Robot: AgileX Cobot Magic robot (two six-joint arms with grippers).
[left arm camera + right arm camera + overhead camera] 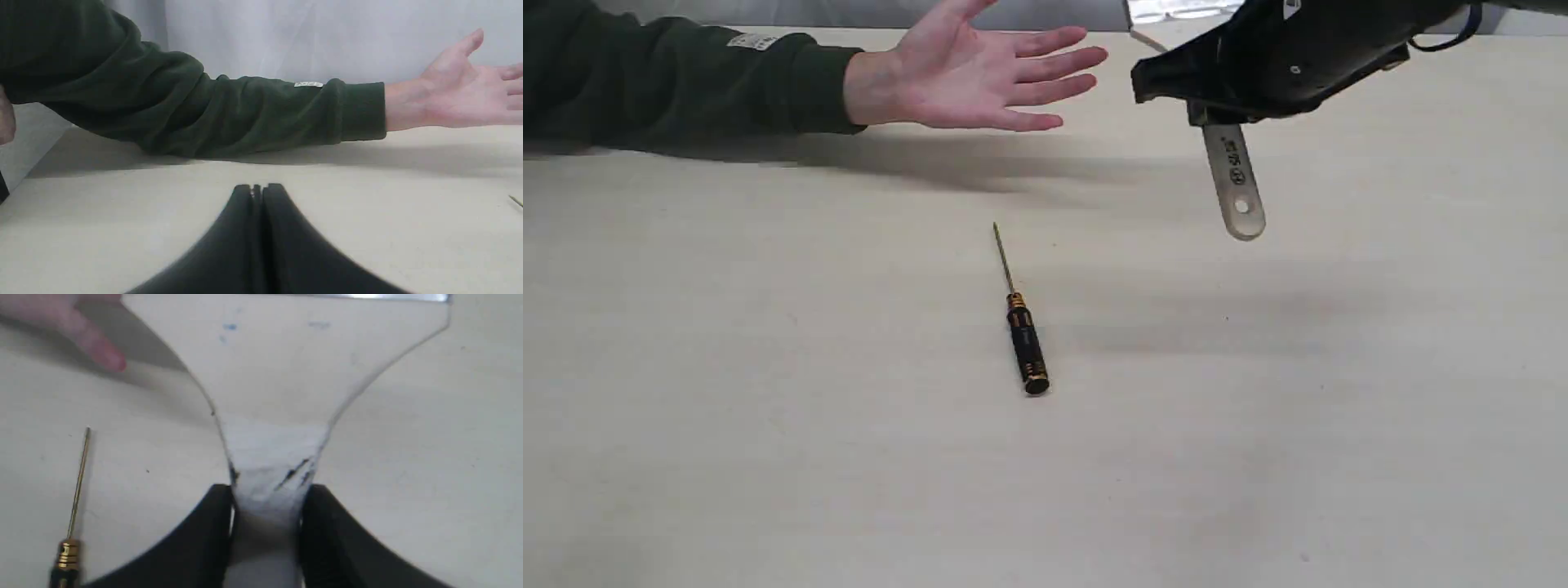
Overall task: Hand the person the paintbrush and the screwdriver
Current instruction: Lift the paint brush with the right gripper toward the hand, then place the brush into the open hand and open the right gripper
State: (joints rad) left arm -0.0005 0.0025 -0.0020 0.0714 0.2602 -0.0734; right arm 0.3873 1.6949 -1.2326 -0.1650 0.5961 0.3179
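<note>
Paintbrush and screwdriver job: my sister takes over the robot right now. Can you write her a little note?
Right gripper: shut on the paintbrush, held up in the air, not yet at the person's hand.
Left gripper: shut, empty.
The screwdriver lies on the table, untouched.
The person's hand is open, palm up, touching neither tool.
Done: brush picked up.
Left: pass the brush over, then pick up and hand over the screwdriver.
</note>
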